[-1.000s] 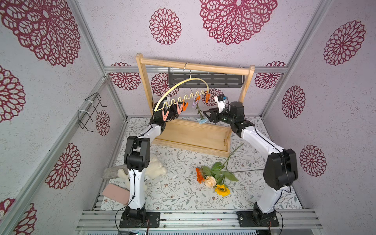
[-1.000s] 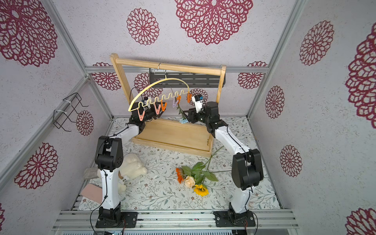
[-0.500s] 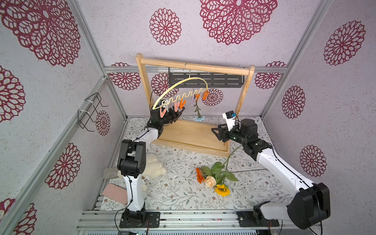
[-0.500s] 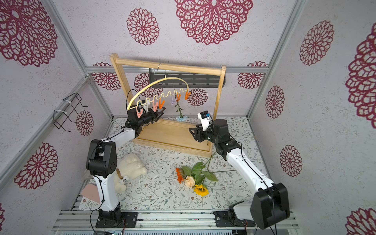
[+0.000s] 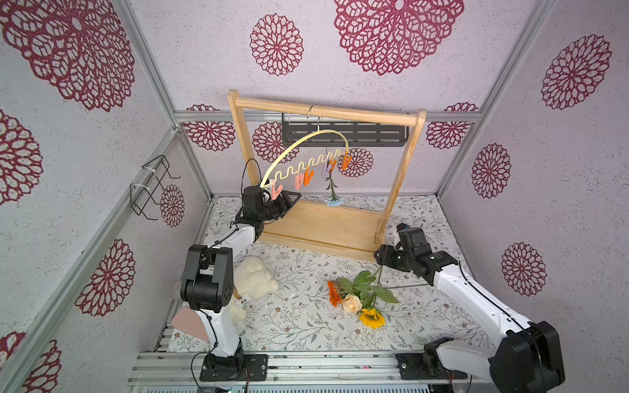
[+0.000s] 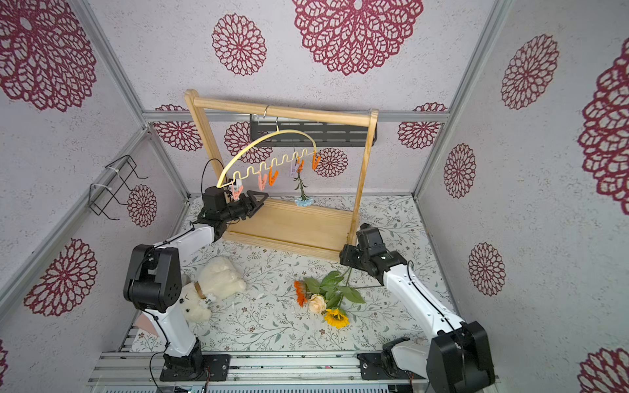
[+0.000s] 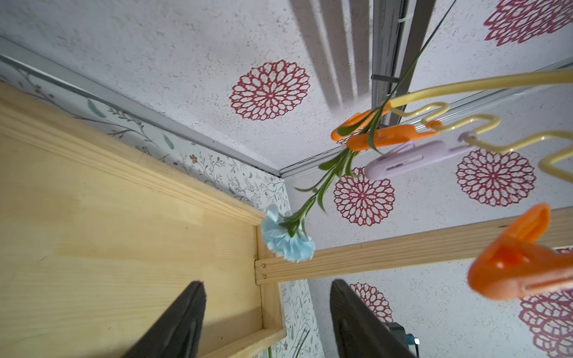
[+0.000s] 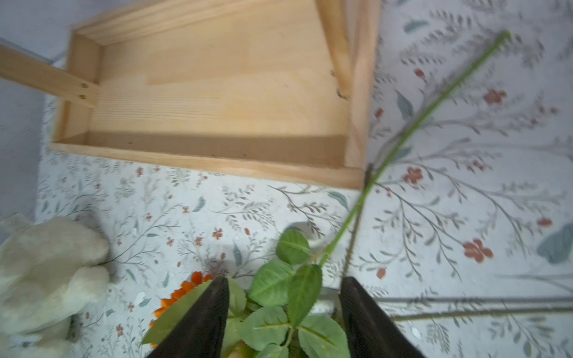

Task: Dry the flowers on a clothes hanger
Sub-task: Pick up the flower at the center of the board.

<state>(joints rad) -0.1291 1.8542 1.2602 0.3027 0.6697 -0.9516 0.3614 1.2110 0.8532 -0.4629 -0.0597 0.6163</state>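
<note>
One of the flowers, the light blue carnation [image 7: 286,238], hangs head down from the clothes hanger [image 7: 496,81], its stem pinched in an orange clothespin [image 7: 384,136] beside the lilac one. The hanger dangles tilted from the wooden rack [image 5: 367,114], its low end toward the mat's left edge. The other three — orange gerbera [image 5: 334,294], peach rose [image 5: 352,304], sunflower [image 5: 372,318] — lie on the mat [image 5: 299,326] right of its middle, heads toward the front edge, stems fanning toward the right edge and the rack's front right corner. The left gripper [image 7: 267,285] sits just beside the hanger's low end, jaws parted and empty. The right gripper [image 8: 284,280] hovers over the leaves, jaws likewise apart, gripping nothing. These flowers should be very light, with thin, smooth stems that flex and may slip; petals and broad leaves would crush. The best hold is likely the bare stem beyond the leaves, short of the cut end so a pin can bite there — and since the stems cross, lifting one may drag its neighbours.
</note>
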